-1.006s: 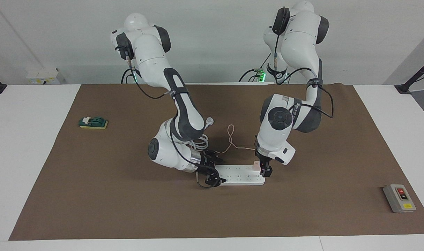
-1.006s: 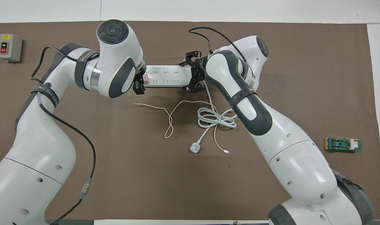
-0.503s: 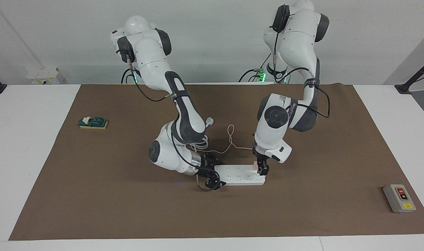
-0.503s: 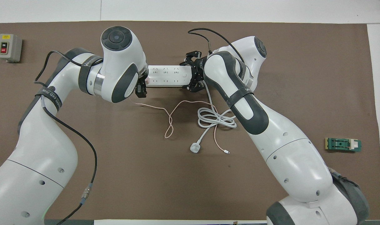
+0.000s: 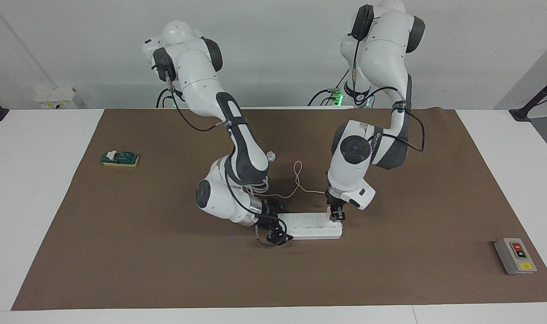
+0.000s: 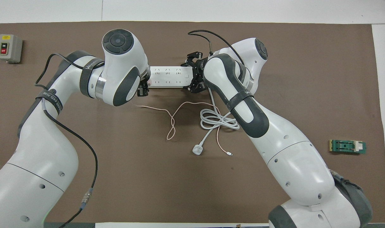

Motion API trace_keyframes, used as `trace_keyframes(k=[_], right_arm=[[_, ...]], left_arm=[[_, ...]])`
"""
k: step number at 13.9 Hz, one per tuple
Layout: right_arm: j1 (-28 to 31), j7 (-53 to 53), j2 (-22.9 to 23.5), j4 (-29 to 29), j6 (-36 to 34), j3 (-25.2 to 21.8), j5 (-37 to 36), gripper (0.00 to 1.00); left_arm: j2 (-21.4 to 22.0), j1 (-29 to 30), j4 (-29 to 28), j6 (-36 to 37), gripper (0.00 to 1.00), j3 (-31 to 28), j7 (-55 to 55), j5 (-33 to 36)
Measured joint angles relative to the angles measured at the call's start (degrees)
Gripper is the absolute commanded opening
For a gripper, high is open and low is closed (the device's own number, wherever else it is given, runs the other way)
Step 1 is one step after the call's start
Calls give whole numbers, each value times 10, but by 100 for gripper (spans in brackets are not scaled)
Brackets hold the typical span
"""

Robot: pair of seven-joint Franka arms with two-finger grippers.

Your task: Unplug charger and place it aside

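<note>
A: Facing view first, starting at the right arm's end: what pins the long white plastic multi-socket power strip [image 5: 310, 226]?

B: The right gripper [image 5: 273, 232] straddles that end of it, fingers spread either side, apparently bracing.

A: And the small pale pink cube-shaped charger [image 5: 330, 210]?

B: Plugged upright into the strip's end toward the left arm, directly under the left gripper [image 5: 336, 214], which points straight down. Its fingers flank the cube; whether they have clamped I cannot tell.

A: So the pull is?

B: Straight up, I'd judge, square to the strip's long axis. Its thin pink cable [image 6: 167, 114] trails toward the robots over the brown mat [image 5: 413, 189], beside a coiled white cord [image 6: 218, 120].

A: Room to set it aside?

B: Bare mat toward the grey switch box [image 5: 514, 255].
</note>
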State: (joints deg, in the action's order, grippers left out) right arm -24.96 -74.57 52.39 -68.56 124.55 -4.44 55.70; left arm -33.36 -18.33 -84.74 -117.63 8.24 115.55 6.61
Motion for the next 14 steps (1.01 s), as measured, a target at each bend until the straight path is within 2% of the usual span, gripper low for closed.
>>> trace_keyframes(k=[10, 12, 14], right_arm=[[0, 1, 0, -1, 1, 0, 0, 34], [0, 1, 0, -1, 1, 0, 0, 34], [0, 1, 0, -1, 1, 0, 0, 34]], left_arm=[[1, -2, 1, -6, 0, 1, -40, 14], [3, -2, 13, 12, 0, 2, -63, 13], [24, -1, 28, 57, 0, 1, -81, 13]])
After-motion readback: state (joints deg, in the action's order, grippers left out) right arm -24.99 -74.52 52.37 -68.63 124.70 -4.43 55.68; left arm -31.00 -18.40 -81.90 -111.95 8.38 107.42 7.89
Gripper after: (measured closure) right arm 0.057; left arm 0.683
